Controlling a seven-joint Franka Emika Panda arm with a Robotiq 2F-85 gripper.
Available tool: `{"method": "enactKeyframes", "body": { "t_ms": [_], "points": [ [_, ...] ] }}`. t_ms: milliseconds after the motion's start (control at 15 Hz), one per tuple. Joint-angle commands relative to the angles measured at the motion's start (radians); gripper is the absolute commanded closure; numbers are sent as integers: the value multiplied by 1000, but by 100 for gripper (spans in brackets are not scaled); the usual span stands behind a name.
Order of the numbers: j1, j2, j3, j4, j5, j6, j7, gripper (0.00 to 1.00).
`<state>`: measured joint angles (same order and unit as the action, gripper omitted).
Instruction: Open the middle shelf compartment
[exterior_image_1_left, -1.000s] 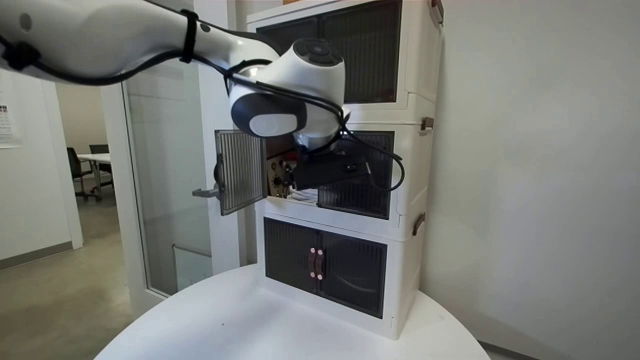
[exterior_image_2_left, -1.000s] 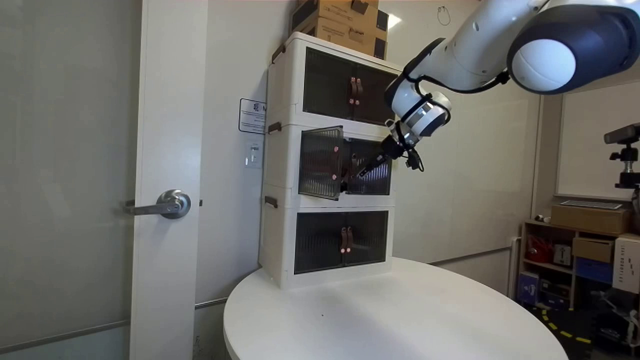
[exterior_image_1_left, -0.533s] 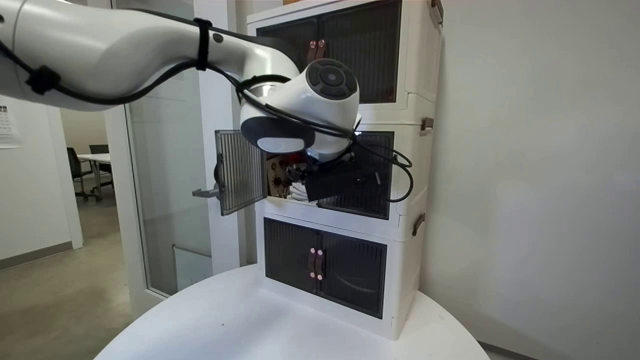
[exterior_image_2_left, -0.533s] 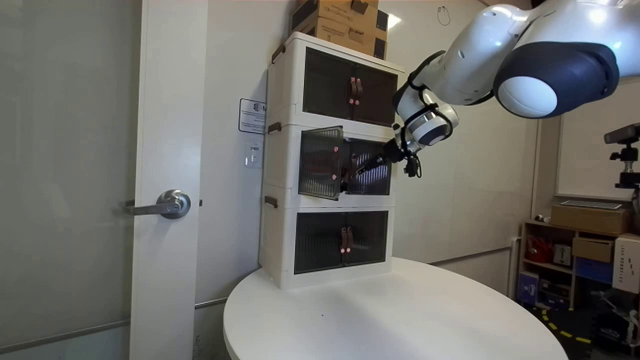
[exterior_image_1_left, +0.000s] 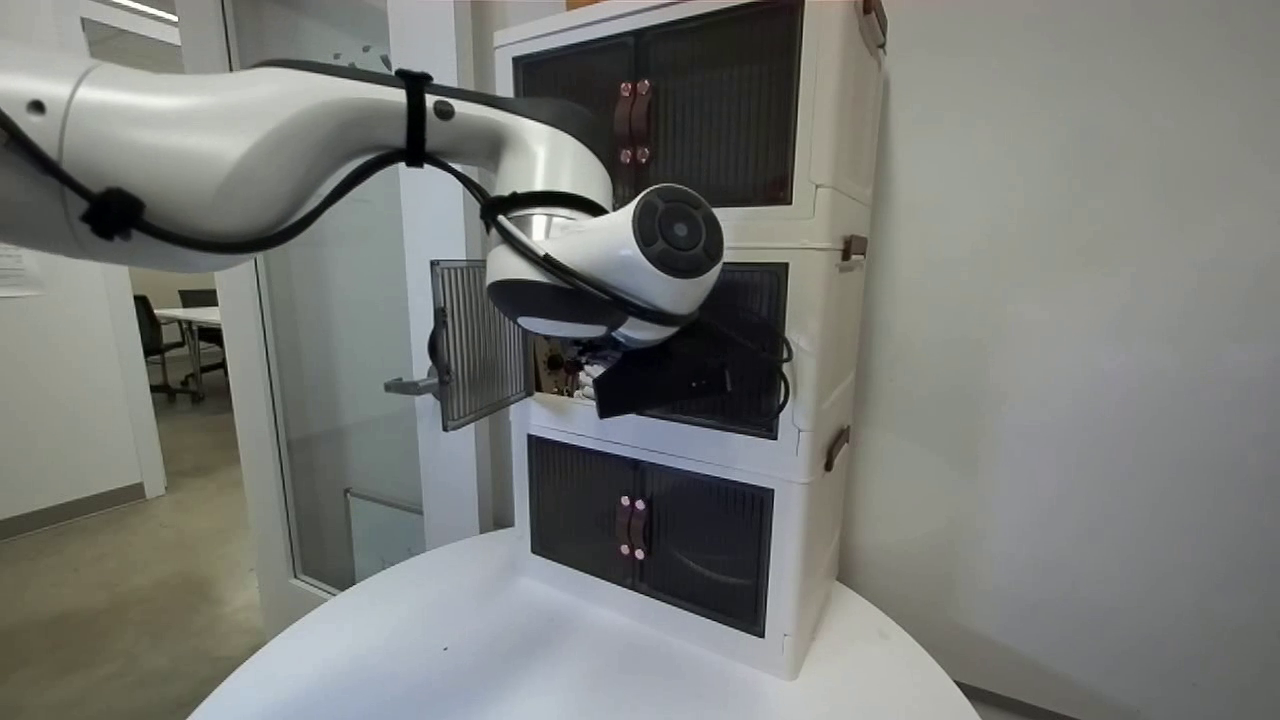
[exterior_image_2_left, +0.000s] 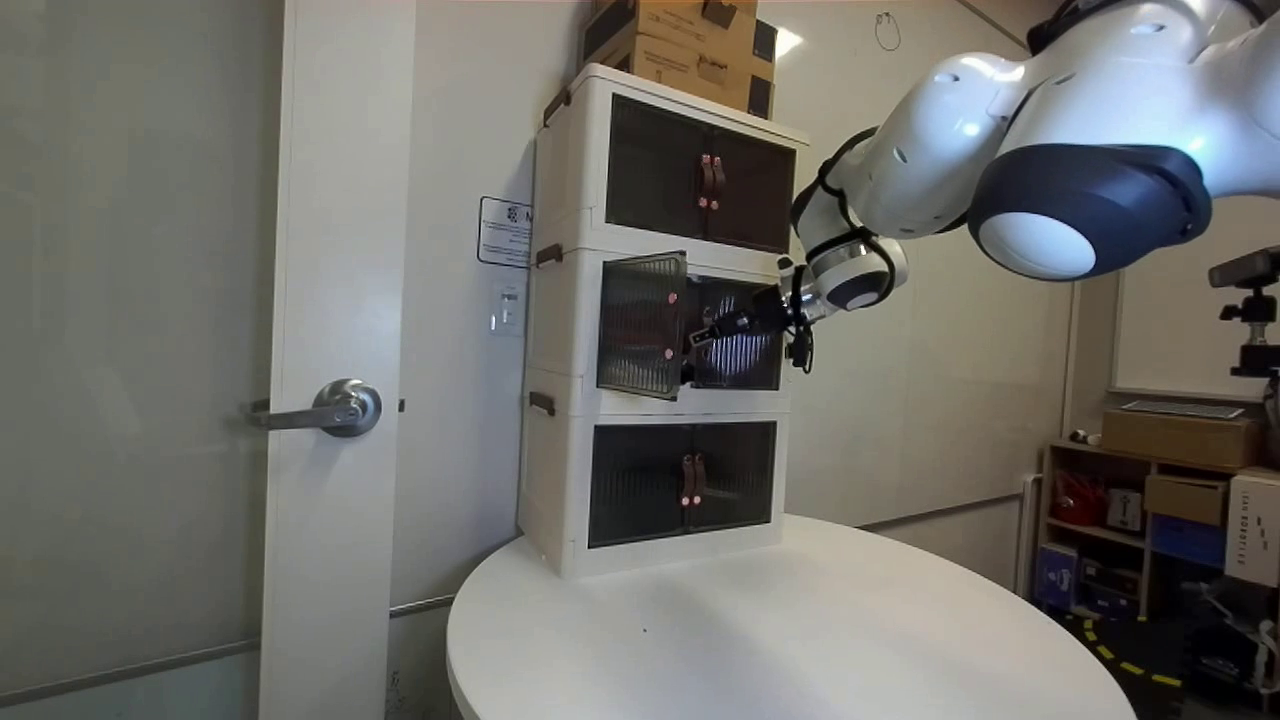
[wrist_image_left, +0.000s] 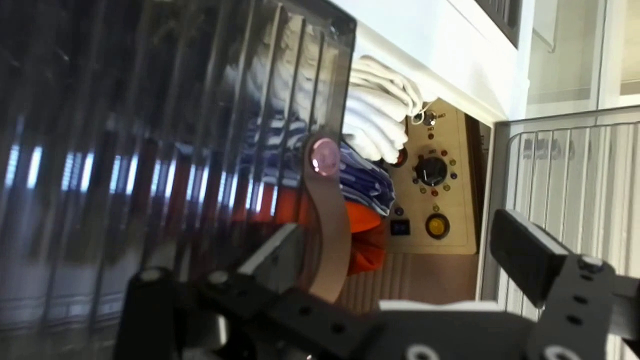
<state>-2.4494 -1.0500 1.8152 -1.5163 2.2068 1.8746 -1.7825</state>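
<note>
The middle shelf compartment (exterior_image_1_left: 690, 445) is the central white tier, also in the exterior view (exterior_image_2_left: 565, 320). Its one tinted door (exterior_image_1_left: 475, 350) stands swung outward, seen also in the wrist view (wrist_image_left: 580, 190). Its other door (exterior_image_2_left: 745, 370) is closed and fills the left of the wrist view (wrist_image_left: 165, 125). A brown strap handle (wrist_image_left: 332, 240) is on that closed door's edge. My gripper (wrist_image_left: 402, 247) is open, one finger on each side of the gap, with the handle between its fingers, close to the left finger. Its tips (exterior_image_2_left: 703, 337) are in front of the doorway; contact with the handle cannot be told.
Inside are white cloths (wrist_image_left: 377, 110), blue patterned cloth (wrist_image_left: 367, 180), orange cloth (wrist_image_left: 365, 220) and a panel with knobs (wrist_image_left: 450, 200). The top tier (exterior_image_1_left: 720, 110) and bottom tier (exterior_image_1_left: 700, 560) have closed doors. The stack stands on a round white table (exterior_image_2_left: 800, 620).
The arm has lowered in both exterior views. The gripper tips have moved a little toward the door gap. The doors have not visibly moved.
</note>
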Motion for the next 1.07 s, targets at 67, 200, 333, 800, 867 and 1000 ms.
{"method": "enactKeyframes", "body": {
  "t_ms": [67,200,333,800,867,1000],
  "points": [
    [0,-82,-47,29,136,-108,0,0],
    [5,-57,-43,-10,103,-98,13,0],
    [6,-65,-46,-9,110,-110,17,0],
    [6,-66,-48,-9,110,-113,19,0],
    [6,-66,-48,-9,110,-113,19,0],
    [6,-67,-48,-9,110,-113,19,0]
  ]
}}
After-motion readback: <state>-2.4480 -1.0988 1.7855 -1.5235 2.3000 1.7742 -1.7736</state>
